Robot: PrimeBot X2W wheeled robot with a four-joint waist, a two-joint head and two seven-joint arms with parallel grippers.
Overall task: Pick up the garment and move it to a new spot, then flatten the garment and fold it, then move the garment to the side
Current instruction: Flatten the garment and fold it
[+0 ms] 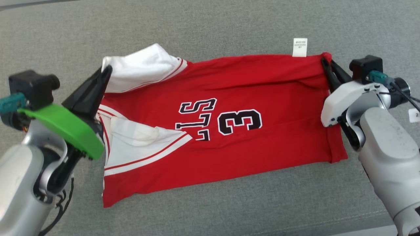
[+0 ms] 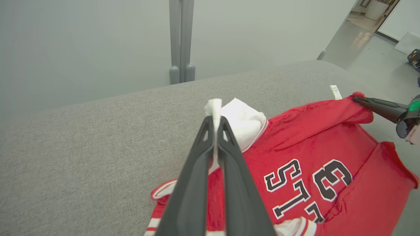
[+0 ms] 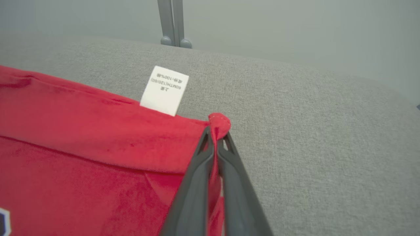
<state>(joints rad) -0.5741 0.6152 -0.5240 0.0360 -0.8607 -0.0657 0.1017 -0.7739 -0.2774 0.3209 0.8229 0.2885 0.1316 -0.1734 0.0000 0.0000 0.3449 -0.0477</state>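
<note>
The garment (image 1: 249, 98) is a red jersey with white trim, black-and-white letters and a "3", spread across the grey cushion. My left gripper (image 1: 106, 70) is shut on its white sleeve end at the far left corner; in the left wrist view my left gripper (image 2: 215, 121) has white cloth pinched between its fingers. At the far right corner my right gripper (image 1: 325, 62) is shut on a bunched red corner, and the right wrist view shows my right gripper (image 3: 216, 131) clamped on that red fold of the garment (image 3: 98, 131). The jersey (image 2: 311, 147) is slightly lifted at both held corners.
A white care label (image 1: 299, 47) sticks out from the jersey's far edge near my right gripper, also seen as a label (image 3: 164, 90). The grey sofa cushion (image 1: 210, 29) stretches all around. Behind it stands a grey post (image 2: 181, 39) against a pale wall.
</note>
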